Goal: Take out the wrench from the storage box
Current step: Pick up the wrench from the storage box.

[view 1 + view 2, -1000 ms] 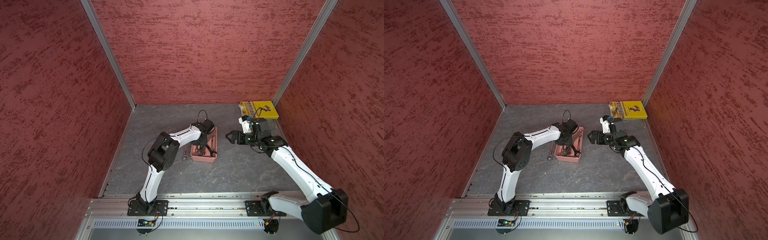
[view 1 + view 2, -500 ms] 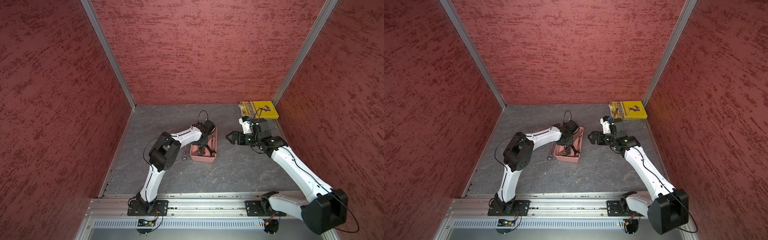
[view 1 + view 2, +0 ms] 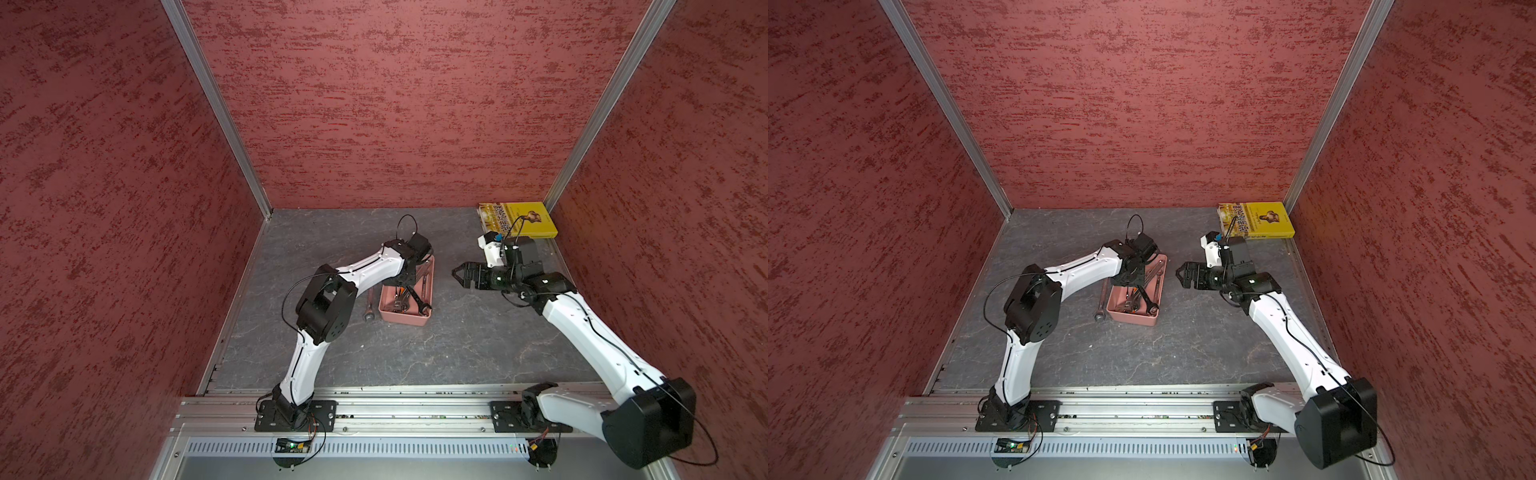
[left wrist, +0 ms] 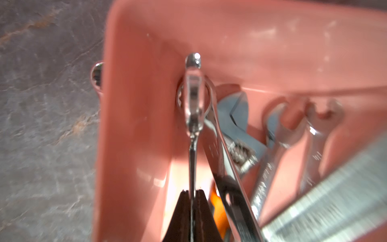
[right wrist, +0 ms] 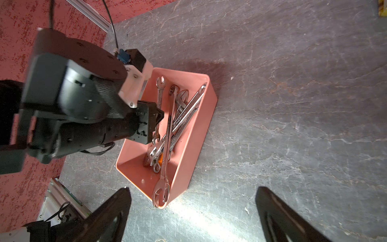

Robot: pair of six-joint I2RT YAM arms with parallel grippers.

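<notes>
The storage box [image 3: 409, 319] [image 3: 1134, 321] is a salmon-pink tray on the grey floor, with several steel wrenches piled in it [image 5: 173, 123]. My left gripper [image 4: 193, 191] reaches down into the box [image 4: 134, 130] and is shut on the thin shaft of one wrench [image 4: 193, 100], which stands edge-on against the box's inner wall. The right wrist view shows the same grip, with the left gripper [image 5: 156, 117] on that wrench [image 5: 160, 90]. My right gripper [image 3: 457, 274] [image 3: 1179, 274] [image 5: 192, 189] hovers to the right of the box, open and holding nothing.
One more wrench [image 3: 369, 305] [image 3: 1100, 303] lies on the floor just left of the box. A long wrench [image 5: 161, 190] pokes over the box's near corner. A yellow book [image 3: 517, 218] [image 3: 1256, 219] lies in the back right corner. Red walls enclose three sides.
The left jaws have closed onto the wrench shaft inside the box. Both arms have stayed almost where they were.
</notes>
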